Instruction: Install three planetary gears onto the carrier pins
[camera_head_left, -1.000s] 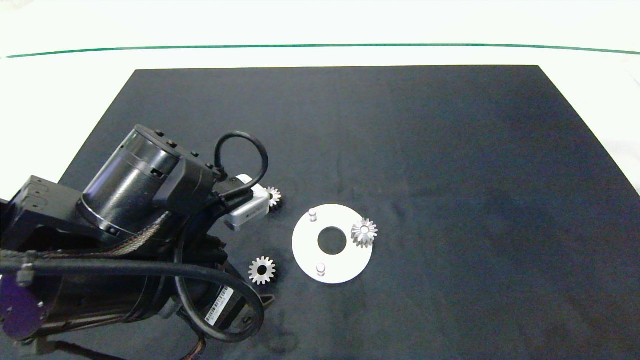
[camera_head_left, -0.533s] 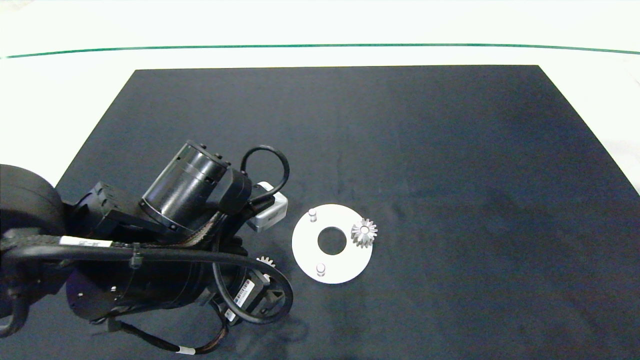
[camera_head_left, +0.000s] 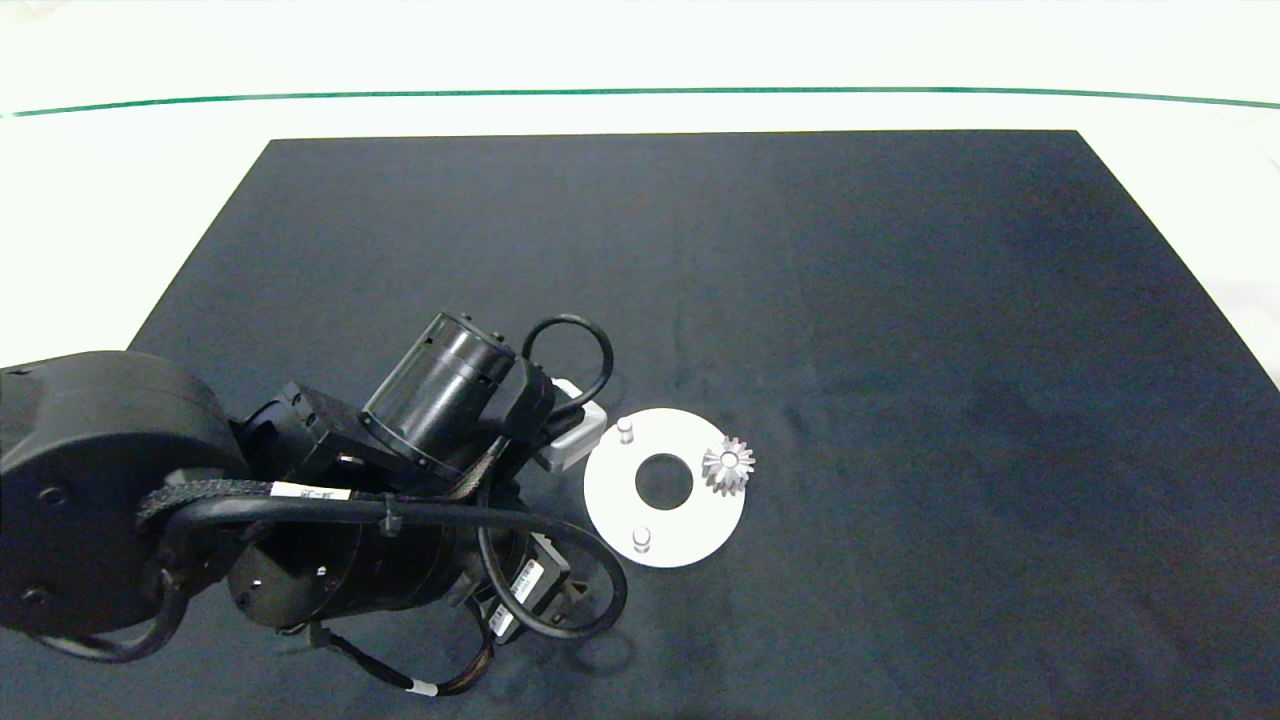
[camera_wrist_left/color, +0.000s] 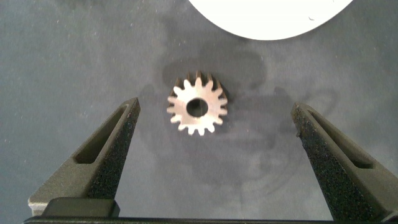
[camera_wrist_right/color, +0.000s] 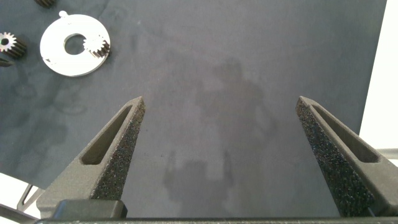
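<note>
The white carrier disc (camera_head_left: 610, 490) lies on the black mat with two bare carrier pins (camera_head_left: 626, 429) (camera_head_left: 642, 539). One silvery planetary gear (camera_head_left: 728, 466) sits on the pin at the disc's right rim. In the left wrist view a second planetary gear (camera_wrist_left/color: 198, 107) lies flat on the mat beside the disc's edge (camera_wrist_left/color: 267, 18). My left gripper (camera_wrist_left/color: 216, 112) hovers open over it, a finger on each side and not touching. My left arm (camera_head_left: 440, 400) hides this gear in the head view. My right gripper (camera_wrist_right/color: 219, 102) is open over bare mat, far from the disc (camera_wrist_right/color: 59, 56).
The right wrist view shows one loose gear (camera_wrist_right/color: 7, 43) beside the disc and another (camera_wrist_right/color: 43, 2) partly cut off at the picture's edge. The black mat (camera_head_left: 900, 300) lies on a white table with a green line (camera_head_left: 640, 92) at the far side.
My left arm has swung right toward the disc and lower. It now covers both loose gears in the head view. The disc and its mounted gear have not moved.
</note>
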